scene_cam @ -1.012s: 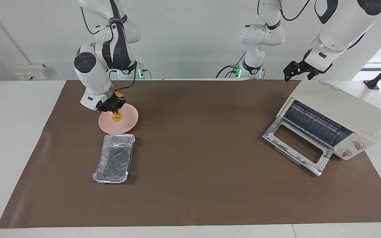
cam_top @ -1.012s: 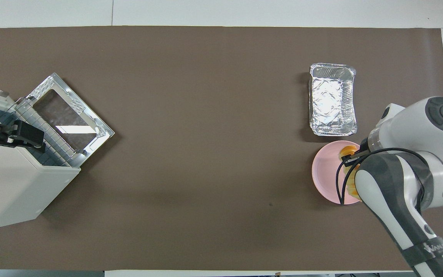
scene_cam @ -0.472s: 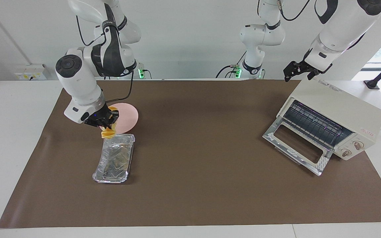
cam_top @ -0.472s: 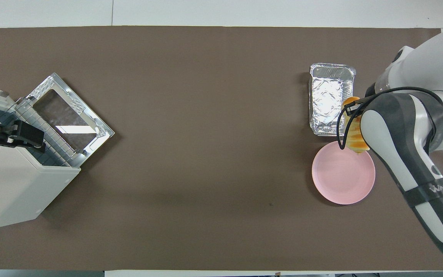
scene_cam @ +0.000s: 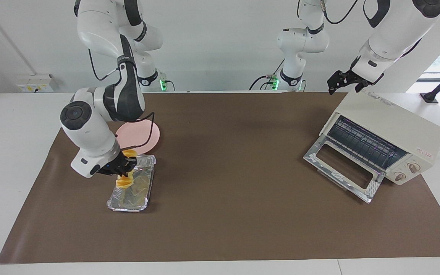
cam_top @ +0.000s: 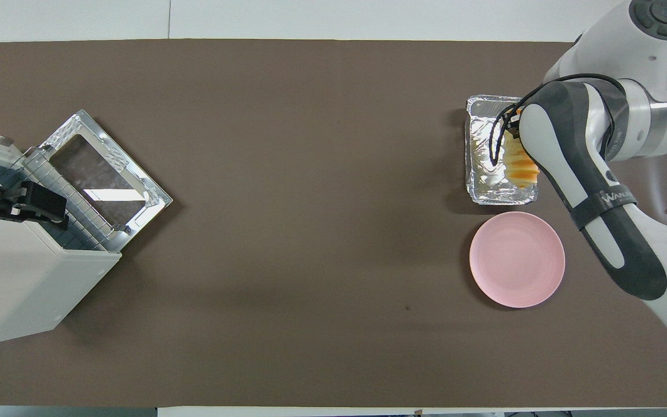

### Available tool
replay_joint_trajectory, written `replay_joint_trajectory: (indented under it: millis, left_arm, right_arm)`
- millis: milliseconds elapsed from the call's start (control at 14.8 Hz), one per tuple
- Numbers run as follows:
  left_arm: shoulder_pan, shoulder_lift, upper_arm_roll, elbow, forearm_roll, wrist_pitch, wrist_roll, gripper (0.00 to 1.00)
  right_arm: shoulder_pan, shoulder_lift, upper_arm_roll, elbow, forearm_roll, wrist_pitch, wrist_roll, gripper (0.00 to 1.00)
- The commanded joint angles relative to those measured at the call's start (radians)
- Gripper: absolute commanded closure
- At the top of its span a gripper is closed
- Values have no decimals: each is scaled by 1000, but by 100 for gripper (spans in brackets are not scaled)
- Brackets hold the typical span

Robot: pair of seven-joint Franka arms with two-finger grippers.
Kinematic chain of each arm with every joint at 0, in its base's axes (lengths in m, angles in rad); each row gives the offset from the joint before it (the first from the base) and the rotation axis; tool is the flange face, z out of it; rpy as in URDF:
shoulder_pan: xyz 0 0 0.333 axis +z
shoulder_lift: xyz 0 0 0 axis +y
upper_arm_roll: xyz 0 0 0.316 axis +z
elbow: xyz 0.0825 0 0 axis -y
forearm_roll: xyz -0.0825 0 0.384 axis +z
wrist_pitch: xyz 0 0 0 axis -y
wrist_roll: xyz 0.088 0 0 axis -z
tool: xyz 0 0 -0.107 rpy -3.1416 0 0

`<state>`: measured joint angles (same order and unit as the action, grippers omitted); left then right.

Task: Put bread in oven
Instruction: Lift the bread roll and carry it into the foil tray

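The right hand [scene_cam: 122, 168] grips the bread [scene_cam: 124, 180] and holds it over the foil tray [scene_cam: 140, 198], which lies on the desk [scene_cam: 243, 214] just beside the pink plate [scene_cam: 147, 133], farther from the robots. The step in hand seems to be the loading of the bread into the tray, before the tray goes to the oven [scene_cam: 384, 130]. The oven stands at the left arm's end with its glass door [scene_cam: 342, 170] dropped open. The next move probably calls for lowering the loaf flat into the tray and releasing it. The left hand [scene_cam: 342, 81] waits with fingers apart above the oven. Earlier the bread was lying on the plate; now the plate is bare.
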<state>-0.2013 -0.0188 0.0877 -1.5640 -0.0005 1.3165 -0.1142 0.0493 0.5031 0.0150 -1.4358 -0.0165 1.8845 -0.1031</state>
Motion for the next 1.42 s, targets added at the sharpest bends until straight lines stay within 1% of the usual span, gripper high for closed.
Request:
replay_joint_trajectory:
  millis: [0, 135, 337, 472, 809, 877, 944, 1012, 1349]
  left_arm:
    - [13, -20, -6, -13, -13, -10, 1, 0]
    - [13, -20, -6, -13, -13, -10, 1, 0]
    - [13, -20, -6, -13, -13, -10, 1, 0]
    - [13, -20, -6, -13, -13, -10, 1, 0]
    - [13, -20, -6, -13, -13, -10, 1, 0]
    - [13, -20, -6, -13, -13, -10, 1, 0]
    - [13, -20, -6, -13, -13, -10, 1, 0]
    - [13, -20, -6, -13, -13, -10, 1, 0]
    - [13, -20, -6, -13, -13, -10, 1, 0]
  right_arm:
    - [6, 77, 2, 83, 0, -7, 83, 100]
    - [29, 83, 3, 71, -2, 49, 158, 100]
    - [26, 78, 2, 2, -5, 146, 169, 100]
    - [24, 66, 2, -46, -5, 183, 169, 100]
    - [23, 58, 2, -64, -7, 197, 171, 100]
    - [23, 58, 2, -64, -7, 193, 169, 88]
    - [23, 57, 2, -66, -7, 186, 169, 15]
    - [23, 55, 2, -66, -7, 180, 169, 0]
    - [18, 32, -1, -57, -7, 107, 169, 0]
